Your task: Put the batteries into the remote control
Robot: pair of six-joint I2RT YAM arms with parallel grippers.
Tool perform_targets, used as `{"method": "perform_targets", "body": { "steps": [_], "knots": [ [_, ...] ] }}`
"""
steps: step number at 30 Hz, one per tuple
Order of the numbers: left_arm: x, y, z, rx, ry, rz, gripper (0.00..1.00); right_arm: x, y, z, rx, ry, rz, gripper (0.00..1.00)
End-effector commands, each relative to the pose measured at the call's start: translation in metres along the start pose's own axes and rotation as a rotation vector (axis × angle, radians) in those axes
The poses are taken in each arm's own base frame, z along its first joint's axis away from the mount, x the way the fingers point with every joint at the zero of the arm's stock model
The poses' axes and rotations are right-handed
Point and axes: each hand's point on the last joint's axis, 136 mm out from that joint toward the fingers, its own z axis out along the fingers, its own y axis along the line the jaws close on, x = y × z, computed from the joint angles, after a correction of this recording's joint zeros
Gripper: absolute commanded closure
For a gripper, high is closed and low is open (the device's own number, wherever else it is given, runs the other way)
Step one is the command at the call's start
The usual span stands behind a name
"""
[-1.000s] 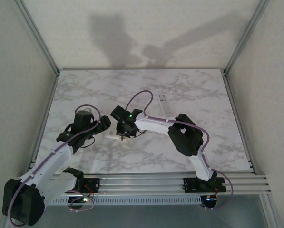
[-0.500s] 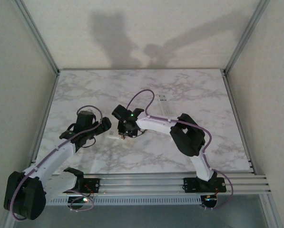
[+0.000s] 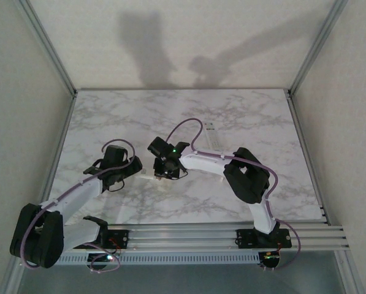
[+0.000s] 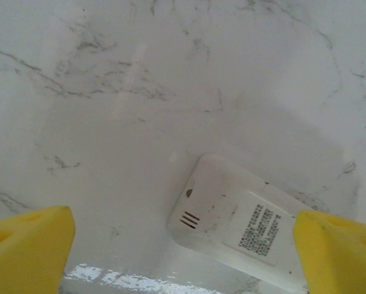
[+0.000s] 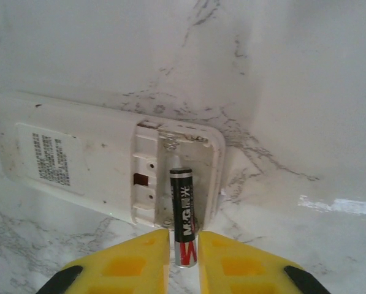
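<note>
battery (image 5: 183,205) marked M&G, remote (image 5: 100,174) label unreadable

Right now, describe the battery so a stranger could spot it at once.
On the marble table lies a white remote, back up, compartment open. The battery is the black, lettered cylinder partly in one slot, near end between the right arm's yellow jaws; the neighbouring slot is empty.

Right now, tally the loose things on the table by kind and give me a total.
Remote control, face down, battery bay open: 1
Battery, in the bay, between the right gripper fingers: 1
Slim white object, too small to identify: 1
Total: 3
</note>
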Motion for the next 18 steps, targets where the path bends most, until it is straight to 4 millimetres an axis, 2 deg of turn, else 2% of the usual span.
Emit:
{"method": "perform_targets", "body": {
  "steps": [1,18],
  "knots": [
    [0.002,0.003,0.007,0.003,0.001,-0.024,0.11,0.003,0.002,0.009,-0.009,0.022,0.007,0.81],
    [0.016,0.006,0.022,0.011,0.044,-0.045,0.18,-0.002,-0.006,0.021,0.053,0.008,-0.003,0.87]
  ]
}}
